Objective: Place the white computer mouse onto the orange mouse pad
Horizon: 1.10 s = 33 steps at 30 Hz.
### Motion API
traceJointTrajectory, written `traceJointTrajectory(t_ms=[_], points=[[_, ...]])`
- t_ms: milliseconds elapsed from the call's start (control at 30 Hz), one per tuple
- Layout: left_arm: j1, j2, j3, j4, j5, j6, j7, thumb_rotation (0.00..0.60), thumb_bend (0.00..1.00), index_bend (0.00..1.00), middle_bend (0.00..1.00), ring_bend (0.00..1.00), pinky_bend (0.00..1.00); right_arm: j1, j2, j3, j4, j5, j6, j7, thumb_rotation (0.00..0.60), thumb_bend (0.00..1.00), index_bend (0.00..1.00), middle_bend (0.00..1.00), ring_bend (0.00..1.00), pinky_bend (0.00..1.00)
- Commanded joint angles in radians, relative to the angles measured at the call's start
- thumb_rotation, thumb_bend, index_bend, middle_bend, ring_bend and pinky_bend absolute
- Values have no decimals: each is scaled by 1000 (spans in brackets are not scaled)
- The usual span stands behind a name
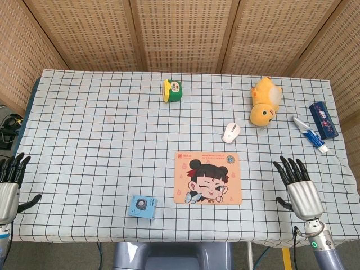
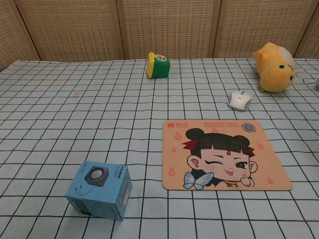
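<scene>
The white computer mouse [image 1: 231,133] [image 2: 240,99] lies on the checked cloth just beyond the far edge of the orange mouse pad [image 1: 207,178] [image 2: 224,154], which carries a cartoon girl's face. My right hand [image 1: 299,186] hovers open near the table's front right, fingers spread, well to the right of the pad and apart from the mouse. My left hand [image 1: 9,184] is open at the front left edge, far from both. Neither hand shows in the chest view.
A yellow plush toy [image 1: 264,101] [image 2: 274,60] sits right behind the mouse. A green-yellow cup [image 1: 173,90] [image 2: 158,65] lies at the back centre. A blue box [image 1: 323,120] and a tube [image 1: 309,134] lie far right. A small blue carton [image 1: 142,207] [image 2: 99,189] stands front left.
</scene>
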Motion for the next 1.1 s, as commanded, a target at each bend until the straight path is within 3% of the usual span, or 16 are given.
traceJointTrajectory(t_ms=[33,1100], points=[[1,0,0,0,1,2,-1,600,0,0,0,0,0,0,1,0,-1,-1,0,0,600,169,53,0,0,0],[0,6,-7,1,-14,-3,-11,600,0,0,0,0,0,33,-6,-11,49,-30,-31,63,600,169,54,0,0,0]])
